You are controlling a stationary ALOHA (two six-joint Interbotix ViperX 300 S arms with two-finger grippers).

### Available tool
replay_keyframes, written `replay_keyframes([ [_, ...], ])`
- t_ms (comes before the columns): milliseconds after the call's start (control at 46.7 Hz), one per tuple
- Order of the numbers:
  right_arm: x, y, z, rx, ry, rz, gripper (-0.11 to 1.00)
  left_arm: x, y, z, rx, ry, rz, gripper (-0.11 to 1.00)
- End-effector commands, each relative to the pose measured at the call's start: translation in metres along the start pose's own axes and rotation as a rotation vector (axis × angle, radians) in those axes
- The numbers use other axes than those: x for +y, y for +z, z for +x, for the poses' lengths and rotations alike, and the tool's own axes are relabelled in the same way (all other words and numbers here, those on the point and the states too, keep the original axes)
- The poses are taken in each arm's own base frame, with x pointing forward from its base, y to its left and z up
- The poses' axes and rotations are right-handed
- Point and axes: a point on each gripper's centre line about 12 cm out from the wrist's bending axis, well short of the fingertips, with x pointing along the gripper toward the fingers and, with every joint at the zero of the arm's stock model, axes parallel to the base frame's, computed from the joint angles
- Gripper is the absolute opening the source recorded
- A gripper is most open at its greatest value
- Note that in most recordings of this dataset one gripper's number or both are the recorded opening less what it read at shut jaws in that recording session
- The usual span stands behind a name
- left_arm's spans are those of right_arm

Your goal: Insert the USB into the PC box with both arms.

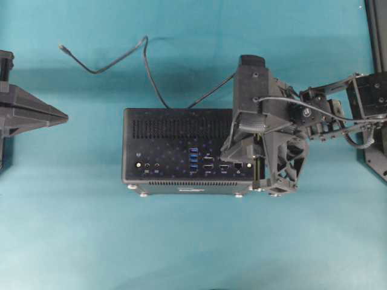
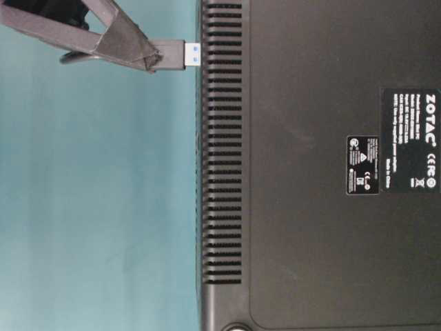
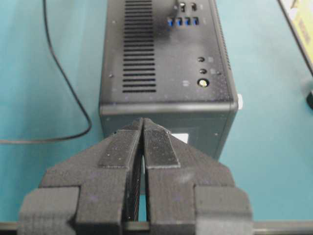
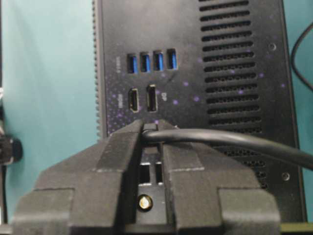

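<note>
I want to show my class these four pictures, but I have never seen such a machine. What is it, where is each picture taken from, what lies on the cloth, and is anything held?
It is a robot with two arms, each ending in a two-fingered gripper. One picture looks down from above, one sits low at table level, and two come from cameras on the wrists. On the teal cloth lies the PC box, a black computer case with blue ports facing up. The right gripper, closing over the box, pinches the USB, a black plug on a thin cable that trails away across the cloth. The low view shows the plug's blue-tipped end close beside the box's vented side. The left gripper is shut and empty, near the box's end.
</note>
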Motion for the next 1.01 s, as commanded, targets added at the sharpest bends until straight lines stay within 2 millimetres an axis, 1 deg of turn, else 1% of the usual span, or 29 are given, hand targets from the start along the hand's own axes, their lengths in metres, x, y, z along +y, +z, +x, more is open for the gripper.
replay_keyframes([
  [0, 0.005, 0.01, -0.009, -0.029, 0.015, 0.003, 0.11, 0.0, 0.006, -0.001, -0.017, -0.001, 0.003, 0.0],
  [193, 0.006, 0.014, -0.014, -0.021, 0.002, -0.012, 0.11, 0.0, 0.006, -0.001, -0.018, -0.001, 0.003, 0.0],
  [364, 0.006, 0.032, -0.029, -0.047, -0.041, -0.058, 0.11, 0.0, 0.006, -0.001, -0.02, -0.001, 0.002, 0.0],
  [493, 0.009, 0.044, -0.033, -0.059, -0.073, -0.099, 0.1, 0.0, 0.006, -0.001, -0.02, -0.001, -0.001, 0.0],
  [643, 0.012, 0.051, -0.025, -0.058, -0.108, -0.15, 0.09, 0.0, 0.007, -0.001, -0.023, 0.0, -0.003, 0.0],
  [835, 0.012, 0.051, -0.008, -0.05, -0.119, -0.168, 0.1, 0.0, 0.007, -0.001, -0.023, -0.001, -0.001, 0.0],
  [985, 0.01, 0.057, -0.002, -0.092, -0.123, -0.18, 0.1, 0.0, 0.007, -0.001, -0.023, -0.001, 0.0, 0.0],
])
